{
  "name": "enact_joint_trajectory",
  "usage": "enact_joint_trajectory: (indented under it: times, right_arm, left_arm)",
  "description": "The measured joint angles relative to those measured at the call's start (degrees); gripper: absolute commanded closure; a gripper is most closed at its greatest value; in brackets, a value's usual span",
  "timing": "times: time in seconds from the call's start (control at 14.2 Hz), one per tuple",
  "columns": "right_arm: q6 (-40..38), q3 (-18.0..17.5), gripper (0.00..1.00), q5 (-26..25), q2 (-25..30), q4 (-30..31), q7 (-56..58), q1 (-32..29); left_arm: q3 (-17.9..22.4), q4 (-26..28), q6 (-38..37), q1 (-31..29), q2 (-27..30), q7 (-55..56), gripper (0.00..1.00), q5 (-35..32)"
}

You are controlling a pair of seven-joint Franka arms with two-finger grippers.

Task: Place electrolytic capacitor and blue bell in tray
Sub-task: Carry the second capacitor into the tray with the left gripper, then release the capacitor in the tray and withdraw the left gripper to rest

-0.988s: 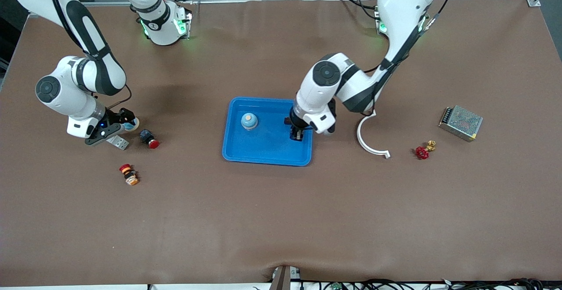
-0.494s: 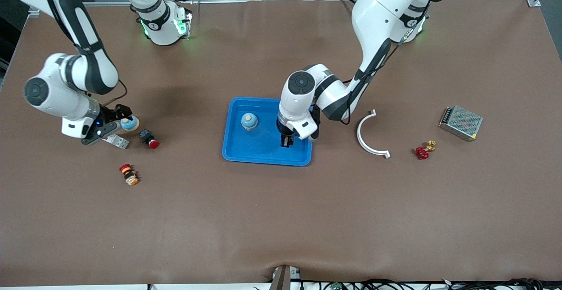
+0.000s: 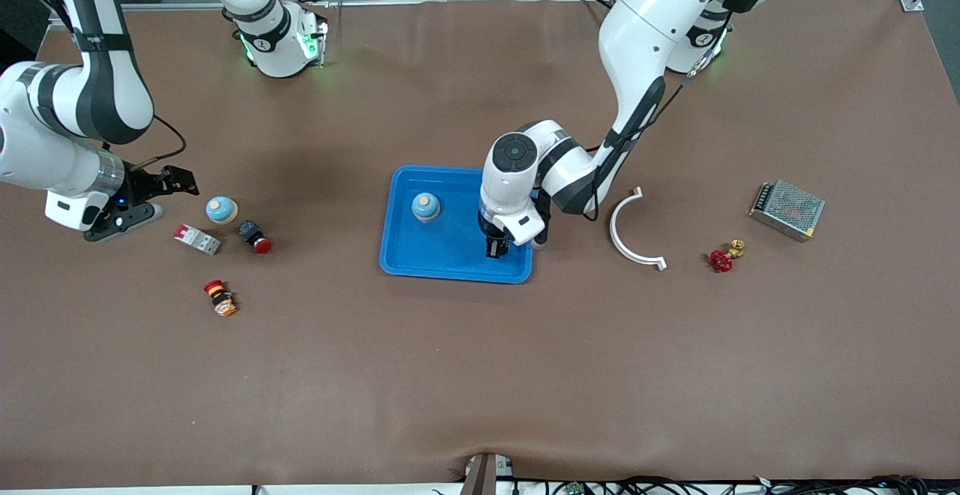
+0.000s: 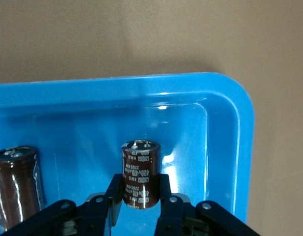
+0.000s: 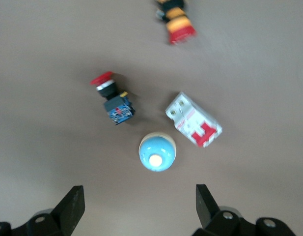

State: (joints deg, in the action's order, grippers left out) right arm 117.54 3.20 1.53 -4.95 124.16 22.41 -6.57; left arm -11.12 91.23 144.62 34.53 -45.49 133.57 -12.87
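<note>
Two ways to spoil a nearly finished drop

Electrolytic capacitor (image 4: 140,172) on its side, clamped low on its sleeve by the left pincer (image 4: 140,188). Down inside the tray (image 3: 450,251), near its five o'clock corner in the front view, close to the rim. Cannot tell whether resting on the tray floor or hanging just above it.

Hence the first risk: if let go from any height, likely to roll, being round and on its side. From there, a roll toward the raised rim or into an apparent second brown can (image 4: 13,184) just beside it. Second risk: dragged along during the pincer's retreat, through a finger clinging to the slick sleeve.

Blue bell (image 3: 425,207) already in the tray, around ten o'clock of the capacitor and well apart. Little danger there.

Out on the table (image 3: 480,375), toward the right arm's end, a second blue bell (image 3: 221,210). Crowded by a red-and-white breaker (image 3: 196,238) at its seven o'clock and a red push button (image 3: 255,236) at its four o'clock. Right pincer (image 5: 140,201) spread wide and empty, over the table at nine o'clock of that bell, on the move. Any grab there liable to knock the neighbours.
</note>
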Motion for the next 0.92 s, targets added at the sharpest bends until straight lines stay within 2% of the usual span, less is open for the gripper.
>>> enact_joint_trajectory:
  times: [0.14, 0.21, 0.28, 0.49, 0.71, 0.92]
  right_arm:
    - [-1.17, 0.19, 0.00, 0.00, 0.04, 0.46, -13.03, -0.04]
    - [-1.57, 0.26, 0.00, 0.00, 0.20, 0.46, -17.24, -0.06]
    - [-1.63, 0.34, 0.00, -0.01, 0.39, 0.46, -19.59, -0.08]
    - [0.90, 0.56, 0.00, -0.06, 0.53, 1.48, -21.65, -0.40]
    - [7.72, 0.75, 0.00, -0.57, 0.51, 6.26, -21.76, -1.09]
    - [11.41, 0.76, 0.00, -1.25, 0.51, 9.41, -21.75, -1.83]
  left_arm:
    - [0.04, -0.15, -0.09, 0.16, -0.04, 0.00, 1.00, -0.29]
    - [0.12, -0.22, -0.13, 0.26, -0.09, 0.00, 0.22, -0.41]
    - [0.21, -0.31, -0.16, 0.35, -0.12, -0.30, 0.00, -1.03]
    - [0.29, -1.07, -1.03, 0.40, -0.18, -1.20, 0.00, -4.29]
    - [0.29, -3.31, -7.26, 0.22, 0.72, -5.60, 0.00, -4.43]
    - [-0.05, -4.20, -14.18, -1.68, 4.73, -16.43, 0.00, -0.30]
